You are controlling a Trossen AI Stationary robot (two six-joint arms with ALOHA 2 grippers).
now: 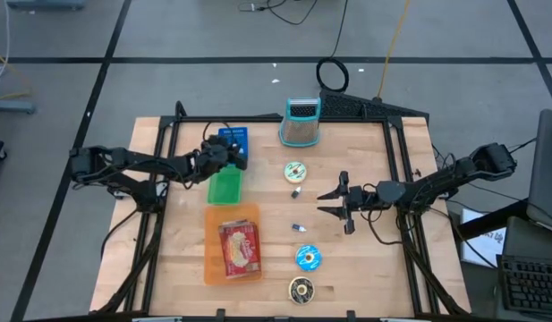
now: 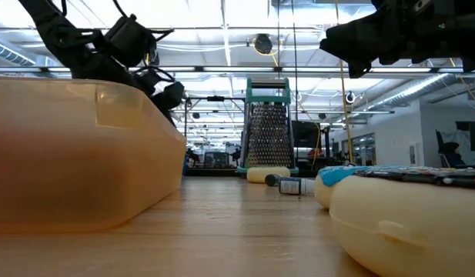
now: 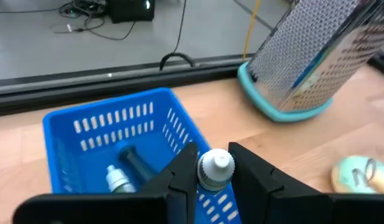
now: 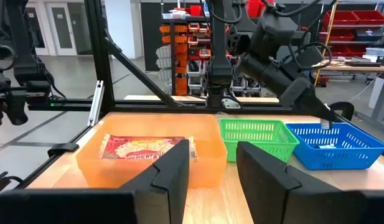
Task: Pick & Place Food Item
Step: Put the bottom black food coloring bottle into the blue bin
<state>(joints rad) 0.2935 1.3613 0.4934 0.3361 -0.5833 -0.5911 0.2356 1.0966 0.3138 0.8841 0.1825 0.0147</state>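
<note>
A small white-capped bottle (image 3: pixel 216 168) sits between the fingers of my left gripper (image 3: pixel 213 177), which hovers over the blue basket (image 1: pixel 233 140) at the table's far left. A second small bottle (image 3: pixel 121 176) lies inside that basket. A green basket (image 1: pixel 225 186) stands just nearer than the blue one. Nearer still, an orange bin (image 1: pixel 215 268) holds a red food packet (image 1: pixel 240 249) lying flat. My right gripper (image 1: pixel 338 202) waits open at the table's right, pointing toward the bin, with nothing between its fingers. My left gripper pinches the small bottle just below its white cap (image 3: pixel 218 160), between the two fingertips (image 3: pixel 182 171). The fingers come from the table's left, slanting down. The bottle is lifted clear above the blue basket's wall (image 3: pixel 210 202); its lower body is hidden by the fingers.
A metal grater with a teal base (image 1: pixel 300 122) stands at the far middle. Round toy donuts (image 1: pixel 295 171), (image 1: pixel 309 258), (image 1: pixel 301 288) and two tiny items (image 1: pixel 296 190), (image 1: pixel 299 229) lie down the table's middle. Bare wood lies between them and the right gripper.
</note>
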